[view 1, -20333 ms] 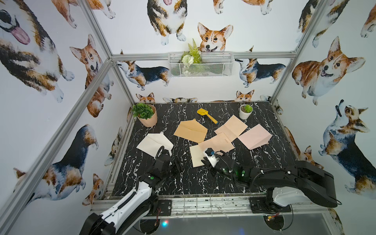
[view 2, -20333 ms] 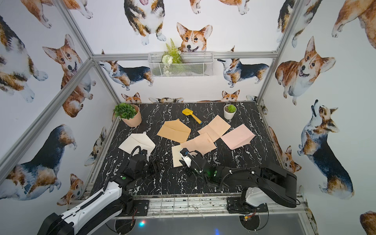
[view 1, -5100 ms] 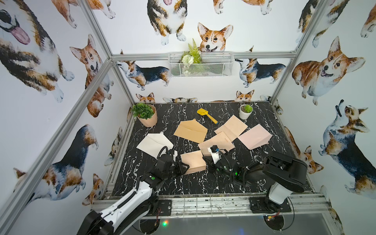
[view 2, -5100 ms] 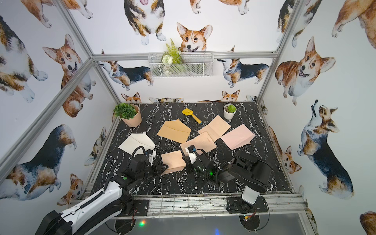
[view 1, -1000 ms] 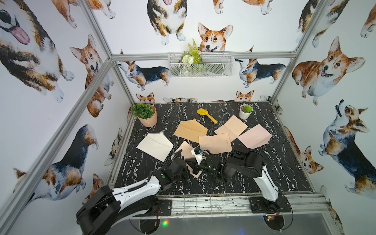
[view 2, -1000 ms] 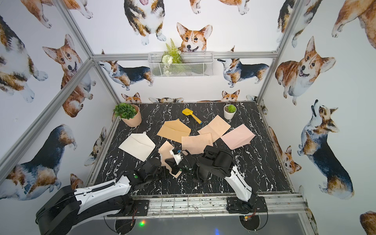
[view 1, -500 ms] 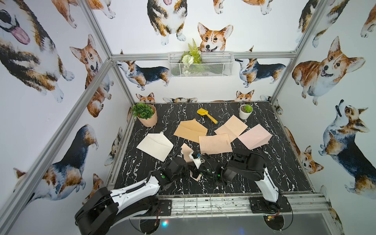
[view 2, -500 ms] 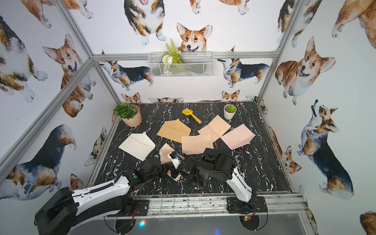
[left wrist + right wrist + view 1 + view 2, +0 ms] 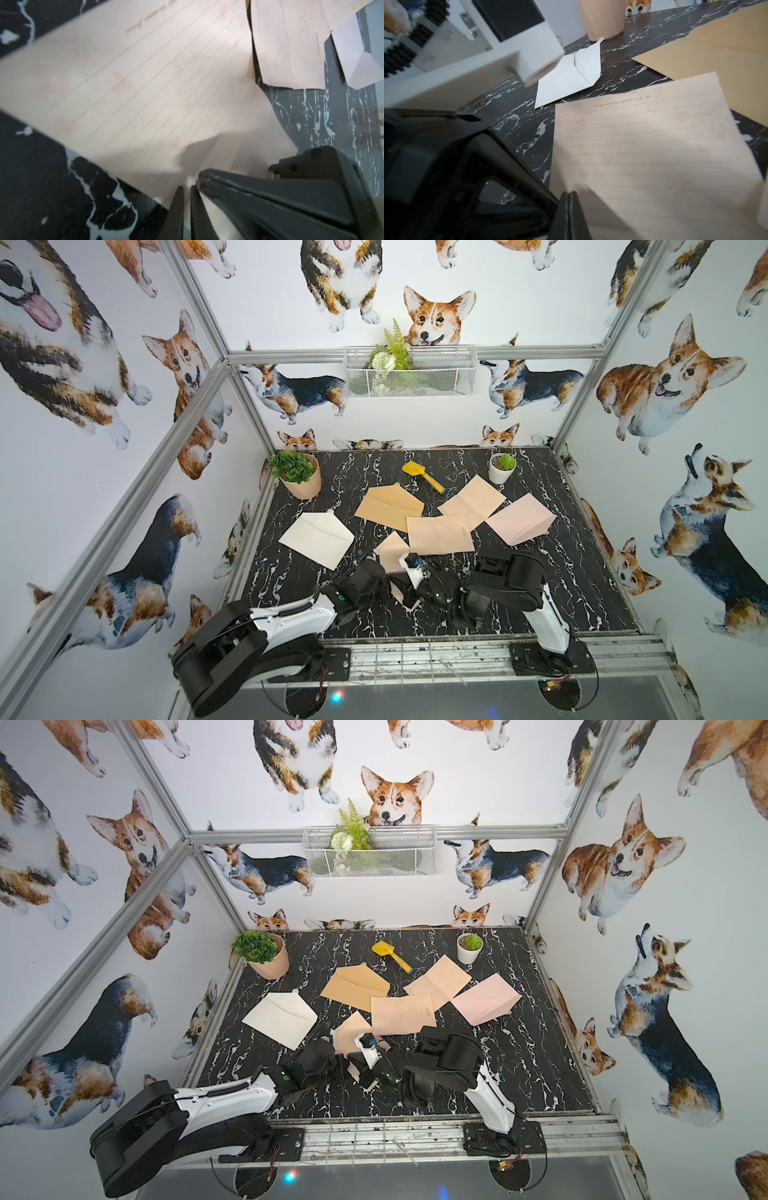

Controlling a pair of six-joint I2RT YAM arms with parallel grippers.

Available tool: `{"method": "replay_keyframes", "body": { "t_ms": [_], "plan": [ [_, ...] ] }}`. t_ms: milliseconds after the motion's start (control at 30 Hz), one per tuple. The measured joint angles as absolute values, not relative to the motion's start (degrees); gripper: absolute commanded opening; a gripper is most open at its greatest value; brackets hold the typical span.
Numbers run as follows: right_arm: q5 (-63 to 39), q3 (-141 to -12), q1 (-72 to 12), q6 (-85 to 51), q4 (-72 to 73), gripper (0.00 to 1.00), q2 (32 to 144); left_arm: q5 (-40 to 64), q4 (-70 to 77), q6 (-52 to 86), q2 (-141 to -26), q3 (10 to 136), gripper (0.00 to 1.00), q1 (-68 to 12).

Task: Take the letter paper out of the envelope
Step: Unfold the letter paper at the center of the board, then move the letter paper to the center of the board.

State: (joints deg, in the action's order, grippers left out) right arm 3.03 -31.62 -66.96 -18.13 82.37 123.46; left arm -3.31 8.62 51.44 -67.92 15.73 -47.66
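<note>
The letter paper (image 9: pixel 392 549), a peach lined sheet, rises from between my two grippers near the table's front centre in both top views (image 9: pixel 353 1029). My left gripper (image 9: pixel 187 190) is shut on the sheet's near end (image 9: pixel 145 93). My right gripper (image 9: pixel 569 194) is shut on a corner of that same end (image 9: pixel 654 155). The sheet's headed end stands free toward the back. A small tan piece (image 9: pixel 411 603) shows under the grippers. I cannot tell whether it is the envelope.
Behind the arms lie a white envelope (image 9: pixel 318 533), a tan envelope (image 9: pixel 388 506), two peach sheets (image 9: pixel 440 533) and a pink envelope (image 9: pixel 517 516). A yellow scoop (image 9: pixel 422 475) and two plant pots (image 9: pixel 297 475) (image 9: pixel 502 467) stand at the back.
Five seconds ago the grippers held a flat peach packet between them. In the last second both grippers and the raised sheet have shifted slightly to the right, grips unchanged.
</note>
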Motion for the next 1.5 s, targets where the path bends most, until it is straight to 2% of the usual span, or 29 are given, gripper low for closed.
{"method": "replay_keyframes", "body": {
  "t_ms": [600, 900, 1233, 1500],
  "plan": [
    [7.7, -23.9, -67.1, -19.5, 81.0, 0.00, 117.5, -2.5, 11.3, 51.4, -68.2, 14.9, 0.12, -47.7],
    [11.3, -21.8, -67.1, -19.8, 78.7, 0.00, 115.3, -4.4, 6.5, 51.4, -62.3, 13.0, 0.12, -47.7],
    [13.7, -20.7, -67.1, -20.8, 75.9, 0.00, 110.6, -6.3, -3.2, 51.7, -50.4, 11.4, 0.10, -47.7],
    [11.2, -25.5, -67.3, -22.6, 74.6, 0.00, 115.6, -6.2, -5.7, 50.7, -50.5, 17.9, 0.10, -47.6]
  ]
}}
